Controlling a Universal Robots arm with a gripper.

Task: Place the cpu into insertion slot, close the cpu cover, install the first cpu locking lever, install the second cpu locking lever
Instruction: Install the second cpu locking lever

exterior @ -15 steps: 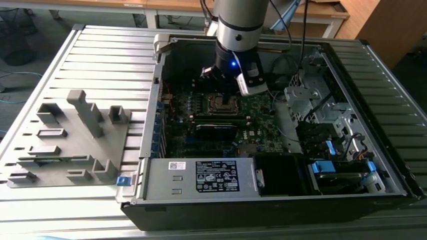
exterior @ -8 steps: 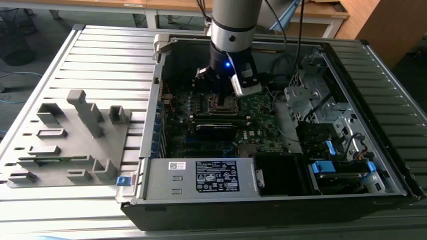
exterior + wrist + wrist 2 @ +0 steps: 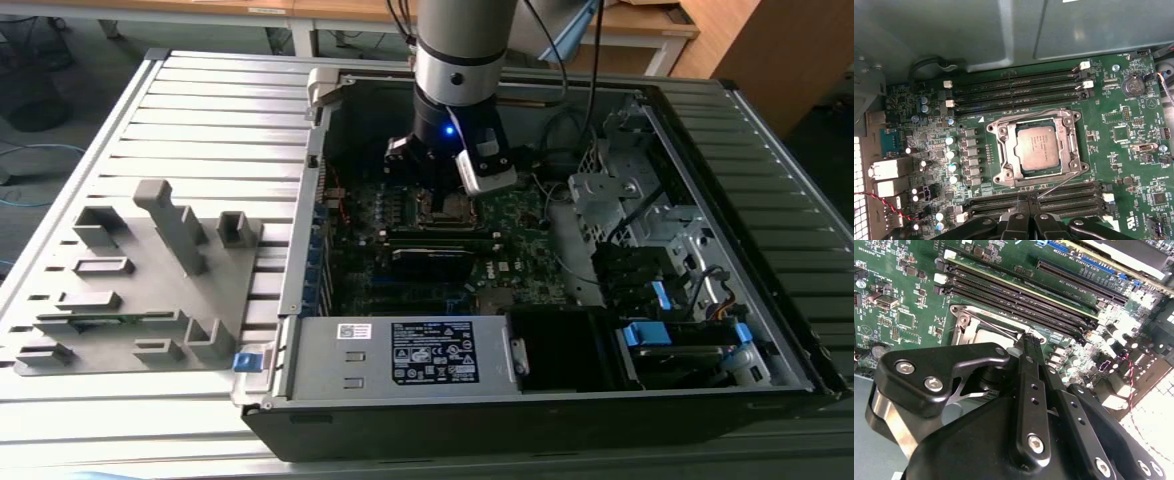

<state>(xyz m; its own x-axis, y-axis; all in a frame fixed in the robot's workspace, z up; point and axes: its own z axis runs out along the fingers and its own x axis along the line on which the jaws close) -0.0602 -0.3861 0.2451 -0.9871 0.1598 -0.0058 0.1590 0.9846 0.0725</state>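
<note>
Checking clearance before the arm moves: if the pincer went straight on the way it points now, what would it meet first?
Probably the thin locking lever standing out at an angle from the near edge of the cpu cover, just ahead of the pincer in the first wrist view. Depth is unclear; it may already touch.

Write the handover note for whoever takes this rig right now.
Gripper: low over the board inside the open computer case, fingertips together at the socket's edge, beside a thin wire lever that stands out at an angle.
Cpu: lying flat in the insertion slot.
Cpu cover: down around the chip, which shows through its window.
Done: chip in, cover closed.
Left: that lever at least looks unlatched; I cannot tell the state of the other one.
</note>
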